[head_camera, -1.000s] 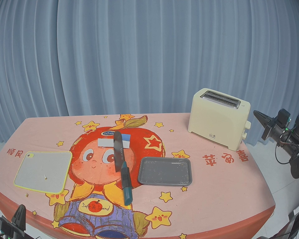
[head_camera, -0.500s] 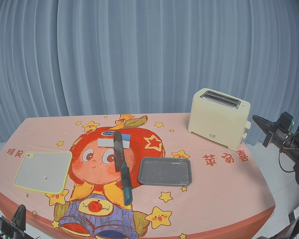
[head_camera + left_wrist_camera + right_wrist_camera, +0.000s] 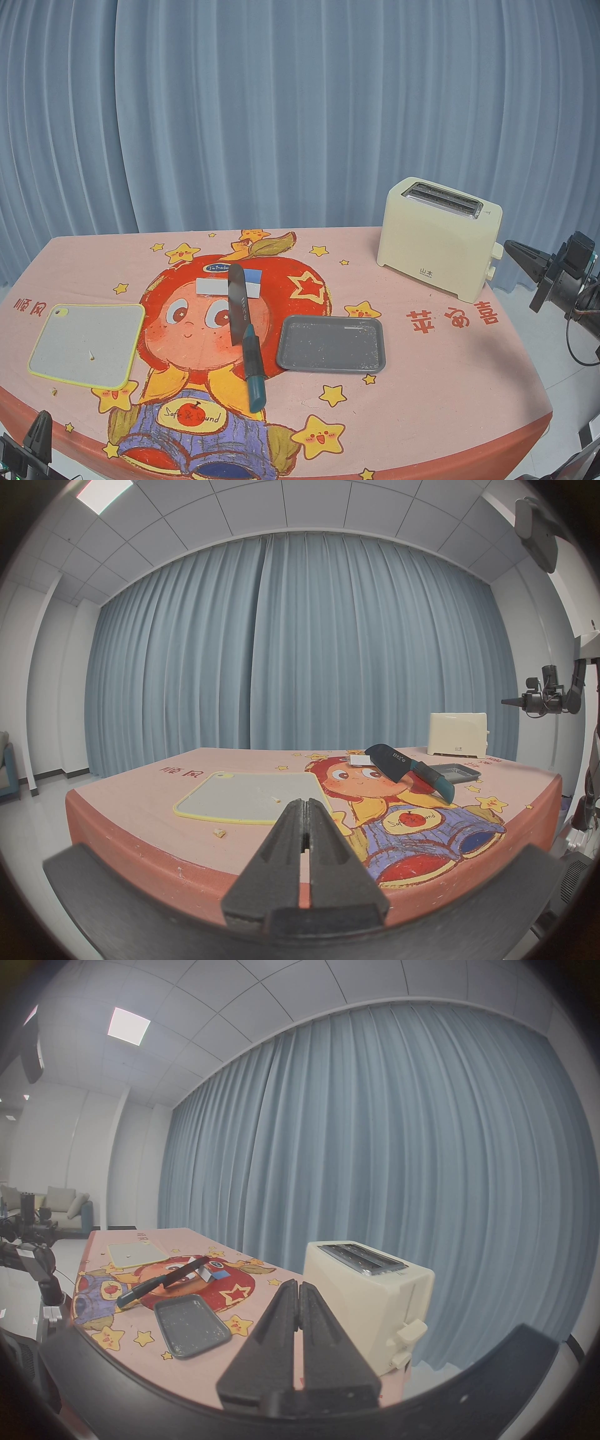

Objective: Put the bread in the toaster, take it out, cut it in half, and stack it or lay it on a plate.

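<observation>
blue-grey curtain hangs in folds behind a desk covered with a pink cartoon cloth. a cream two-slot toaster stands upright at the far right of the desk, its lever side facing the right edge; whether bread sits in the slots cannot be told. a grey rectangular tray lies flat near the middle, toward the front and well apart from the toaster. just beside it on the left lies a knife, its dark blade resting across a white and blue block and its teal handle pointing to the near edge. a cutting board with a yellow-green rim lies flat at the left, a small crumb on it.

left fingers are pressed together, holding nothing, low off the desk's near left corner. right fingers are likewise pressed together and bare, held off the desk's right side near the toaster and pointing toward it.
</observation>
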